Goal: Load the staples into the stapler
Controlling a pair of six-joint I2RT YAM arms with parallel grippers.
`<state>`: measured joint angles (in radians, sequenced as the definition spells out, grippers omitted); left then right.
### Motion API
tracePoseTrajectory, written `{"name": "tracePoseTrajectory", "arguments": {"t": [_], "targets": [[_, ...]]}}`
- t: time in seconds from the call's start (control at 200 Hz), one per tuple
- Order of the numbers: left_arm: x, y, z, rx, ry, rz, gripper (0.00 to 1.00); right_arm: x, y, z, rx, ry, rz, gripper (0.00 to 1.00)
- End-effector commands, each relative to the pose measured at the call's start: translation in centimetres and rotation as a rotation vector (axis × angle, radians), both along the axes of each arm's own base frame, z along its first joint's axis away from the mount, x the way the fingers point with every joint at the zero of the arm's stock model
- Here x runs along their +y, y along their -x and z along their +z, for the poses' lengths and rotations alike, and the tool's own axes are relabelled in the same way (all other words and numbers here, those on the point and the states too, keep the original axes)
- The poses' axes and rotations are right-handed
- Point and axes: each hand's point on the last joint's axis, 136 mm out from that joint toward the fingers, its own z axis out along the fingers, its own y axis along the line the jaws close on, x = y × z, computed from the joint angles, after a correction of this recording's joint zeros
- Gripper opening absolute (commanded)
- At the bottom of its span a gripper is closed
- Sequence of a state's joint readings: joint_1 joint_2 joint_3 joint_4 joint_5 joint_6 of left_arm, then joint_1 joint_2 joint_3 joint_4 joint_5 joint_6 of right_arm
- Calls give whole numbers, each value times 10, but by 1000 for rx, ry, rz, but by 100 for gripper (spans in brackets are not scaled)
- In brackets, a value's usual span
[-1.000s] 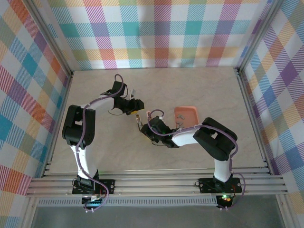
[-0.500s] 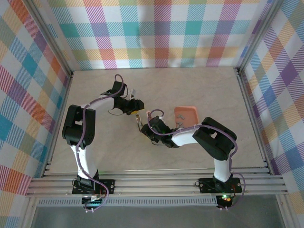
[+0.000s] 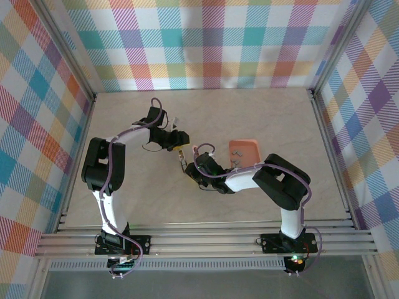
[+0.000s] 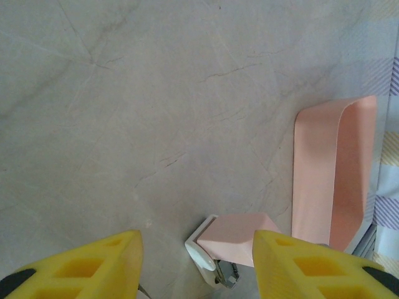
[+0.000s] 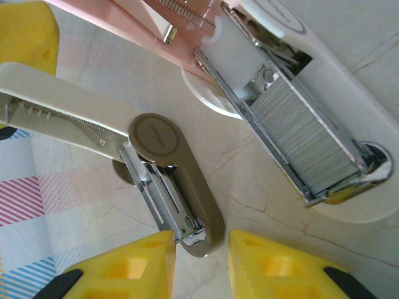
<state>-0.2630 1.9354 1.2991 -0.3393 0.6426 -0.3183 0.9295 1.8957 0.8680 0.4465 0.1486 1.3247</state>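
Observation:
The stapler lies hinged open on the table, its pink lid swung back. A dull-grey strip of staples sits in its metal channel. In the top view the stapler is a small shape between the two arms' tips. My left gripper is open, with the pink lid close to its right finger. My right gripper is open narrowly around the front end of a second small stapler, cream and taupe. More staples lie in the orange tray.
The orange tray stands just right of the stapler, its long side facing my left gripper. Both arms meet at the middle of the marble-patterned table. Aluminium rails and checked walls ring the table.

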Motion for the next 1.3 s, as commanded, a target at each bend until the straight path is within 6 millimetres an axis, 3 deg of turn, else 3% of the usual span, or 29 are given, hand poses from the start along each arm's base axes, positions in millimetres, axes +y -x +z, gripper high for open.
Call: {"name": "tracePoseTrajectory", "arguments": {"t": [0.0,0.435,1.295], "targets": [[1,10,14,-9,26,-25,49,-4,-4,-6,0,13,-23,29],[-3,28,26,-29,67,-54,47,-8,-4,-9,-8,30,-26,26],[-18,47,28,-17,93,-121,46,-14,-2,-9,-13,42,-33,25]]}}
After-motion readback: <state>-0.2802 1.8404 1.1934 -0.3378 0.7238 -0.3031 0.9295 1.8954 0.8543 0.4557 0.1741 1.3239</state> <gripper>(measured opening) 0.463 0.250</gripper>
